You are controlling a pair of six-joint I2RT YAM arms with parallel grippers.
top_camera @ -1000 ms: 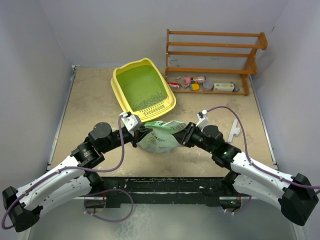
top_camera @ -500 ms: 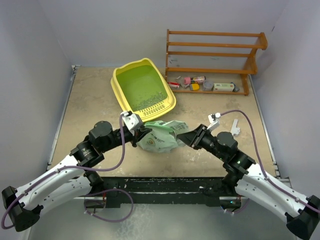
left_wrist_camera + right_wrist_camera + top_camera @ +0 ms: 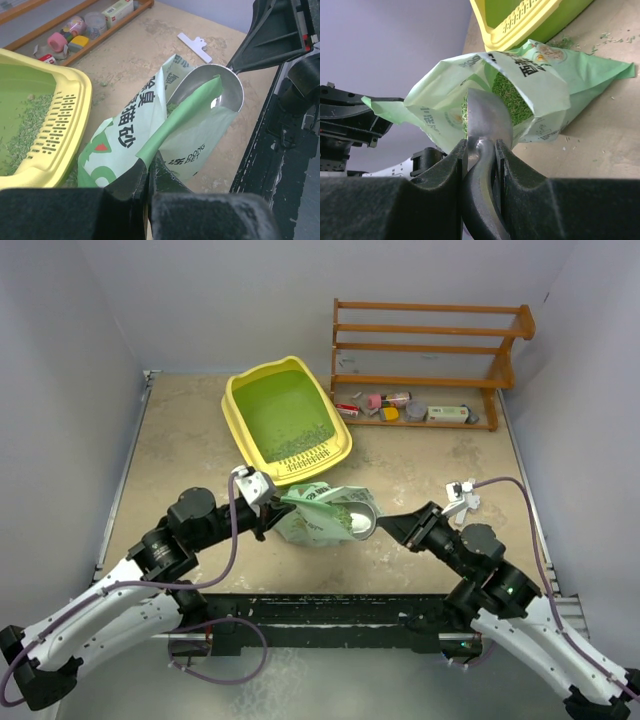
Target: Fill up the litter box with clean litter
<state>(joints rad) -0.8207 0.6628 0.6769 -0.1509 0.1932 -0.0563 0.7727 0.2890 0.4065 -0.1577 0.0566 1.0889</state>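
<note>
Grey metal scoop [image 3: 227,85] at the mouth of the pale-green litter bag [image 3: 318,520].
Left gripper [image 3: 149,167] pinches the bag's upper edge; right gripper [image 3: 480,149] clamps the scoop handle. Clean litter [image 3: 512,102] shows inside the bag and thinly in the yellow litter box [image 3: 232,415] just beyond, by its slotted rim.

Item one, your litter box [image 3: 275,405]: large yellow tray, rounded corners, green floor, slotted grille on its near short rim. You have it flat and skewed, far-centre on the table [image 3: 180,440].
Item two, your clean litter [image 3: 300,440]: grey-green granules, thin patch by the grille. More fills the open pale-green bag [image 3: 315,520] just beside the box, with seemingly stray grains nearby.
</note>
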